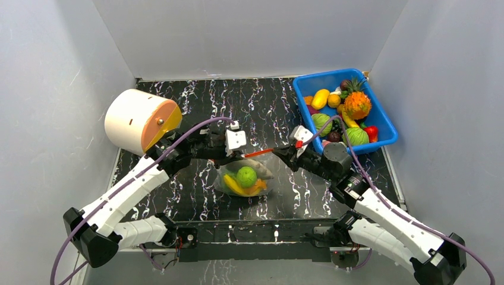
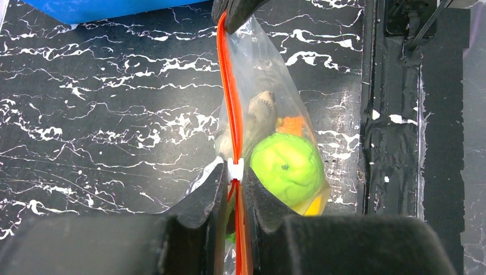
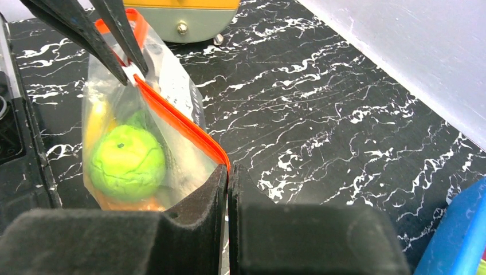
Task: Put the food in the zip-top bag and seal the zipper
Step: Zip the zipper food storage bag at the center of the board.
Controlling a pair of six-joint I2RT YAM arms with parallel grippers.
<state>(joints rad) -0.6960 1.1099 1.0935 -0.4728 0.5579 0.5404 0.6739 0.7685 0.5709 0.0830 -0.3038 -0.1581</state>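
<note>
The clear bag (image 1: 243, 178) hangs at the middle of the black marbled table (image 1: 261, 107), stretched between the two grippers by its red zipper (image 1: 257, 153). Whether its bottom rests on the table I cannot tell.

Inside it lie a bright green ball (image 1: 246, 176), a yellow banana piece (image 1: 235, 185), a pale piece (image 1: 261, 171) and a bit of orange (image 2: 293, 125), all bunched low in the crinkly plastic.

The left gripper (image 2: 235, 177) has its jaws nearly together, clamped on the zipper right at the small white slider (image 2: 235, 169). The right gripper (image 3: 228, 172) has its jaws pressed tight on the other end of the zipper. Between slider and right gripper the two halves of the strip look pressed together in one taut line.

Farther out, a blue bin (image 1: 386, 127) sits at the far right, well apart from the bag, heaped with toy fruit, including a pineapple (image 1: 356, 104). A white-and-orange cylinder (image 1: 139, 122) lies on its side at the far left, just behind the left arm.
</note>
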